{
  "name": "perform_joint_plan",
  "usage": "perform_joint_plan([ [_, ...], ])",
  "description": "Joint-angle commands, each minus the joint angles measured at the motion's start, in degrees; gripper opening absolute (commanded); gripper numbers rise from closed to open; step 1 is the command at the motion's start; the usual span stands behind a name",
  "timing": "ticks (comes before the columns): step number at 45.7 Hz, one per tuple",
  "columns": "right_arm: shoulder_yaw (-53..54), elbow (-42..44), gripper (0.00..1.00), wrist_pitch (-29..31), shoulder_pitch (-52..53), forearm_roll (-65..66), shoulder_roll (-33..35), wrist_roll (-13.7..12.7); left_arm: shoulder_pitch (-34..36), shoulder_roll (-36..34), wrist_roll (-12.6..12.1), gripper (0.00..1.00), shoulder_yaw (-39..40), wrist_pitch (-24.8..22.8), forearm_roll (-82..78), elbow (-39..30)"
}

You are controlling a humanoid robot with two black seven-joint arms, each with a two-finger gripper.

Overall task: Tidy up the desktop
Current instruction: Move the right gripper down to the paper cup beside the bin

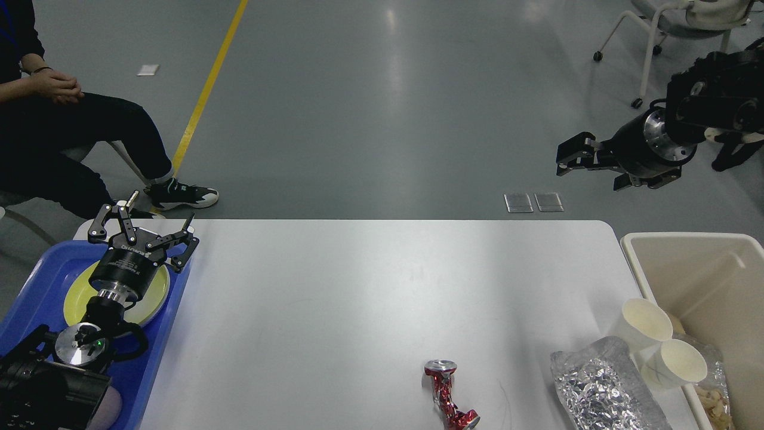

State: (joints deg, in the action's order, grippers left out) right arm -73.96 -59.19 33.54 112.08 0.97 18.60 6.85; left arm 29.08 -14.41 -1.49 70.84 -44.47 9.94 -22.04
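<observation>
The white desktop (358, 298) holds a crushed red can (447, 394) near the front, a crumpled silver foil bag (603, 388) at the front right, and two white paper cups (644, 322) (677, 361) standing upright by the right edge. My left gripper (143, 230) is open and empty above a yellow plate (154, 294) in the blue tray (36, 286). My right gripper (567, 158) is open and empty. It points left, high above the table's far right corner.
A beige bin (704, 280) stands off the table's right edge, with crumpled brown paper (710, 401) at its bottom. A seated person (71, 131) is at the far left. A wheeled chair (674, 36) stands at the far right.
</observation>
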Motion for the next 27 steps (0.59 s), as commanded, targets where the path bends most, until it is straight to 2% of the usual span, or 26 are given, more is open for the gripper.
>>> perform_joint_plan([
  [1, -0.39, -4.27, 1.00, 9.25, 7.70, -0.09, -0.05, -0.08, 0.01, 0.00, 0.00, 0.97, 0.00, 0.00, -0.01, -0.02],
  [5, -1.01, -5.41, 1.00, 13.03, 12.36, -0.09, 0.74, -0.08, 0.01, 0.00, 0.00, 0.97, 0.00, 0.00, -0.01, -0.02],
  [9, -1.27, -5.24, 1.00, 13.66, 12.37, -0.09, 2.23, -0.35, -0.08, 0.00, 0.00, 0.97, 0.00, 0.00, -0.01, -0.02],
  [15, -1.89, -3.92, 1.00, 11.21, 4.30, -0.09, 3.55, -0.35, 0.01, 0.00, 0.00, 0.97, 0.00, 0.00, -0.01, -0.02],
  [19, -1.09, -1.99, 1.00, 3.40, -3.78, -0.53, 5.31, -0.35, -0.08, 0.00, 0.00, 0.97, 0.00, 0.00, -0.01, -0.02],
  [23, -1.18, -1.72, 1.00, -7.41, -11.25, -0.89, 6.54, -0.35, -0.08, 0.00, 0.00, 0.96, 0.00, 0.00, -0.01, -0.02],
  [24, -1.18, -1.72, 1.00, -13.27, -15.45, -0.71, 6.71, -0.26, 0.01, 0.00, 0.00, 0.97, 0.00, 0.00, -0.01, -0.02],
  [27, -1.18, -1.72, 1.00, -19.11, -19.52, -0.62, 6.80, -0.17, 0.01, 0.00, 0.00, 0.96, 0.00, 0.00, -0.01, -0.02],
])
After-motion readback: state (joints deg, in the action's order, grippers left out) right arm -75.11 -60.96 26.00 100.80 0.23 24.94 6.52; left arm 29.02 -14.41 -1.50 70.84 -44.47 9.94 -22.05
